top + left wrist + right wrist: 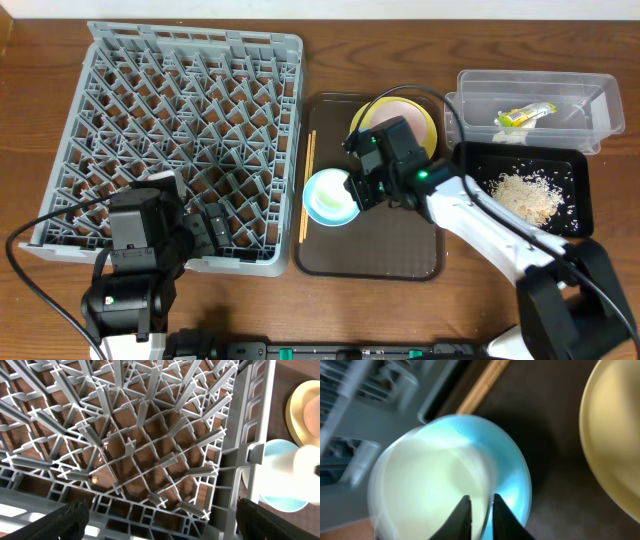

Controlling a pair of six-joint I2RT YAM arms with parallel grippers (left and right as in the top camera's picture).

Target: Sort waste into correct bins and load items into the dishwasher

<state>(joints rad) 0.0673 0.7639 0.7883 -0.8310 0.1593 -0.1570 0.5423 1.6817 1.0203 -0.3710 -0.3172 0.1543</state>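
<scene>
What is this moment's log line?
left tool open above dish rack | right tool shut on white cup | wrapper in clear tub

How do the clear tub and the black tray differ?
The clear tub is see-through and deeper; the black tray is opaque and shallow. The clear tub holds a yellow-green wrapper; the black tray holds white rice scraps. Both are rectangular and of similar width.
</scene>
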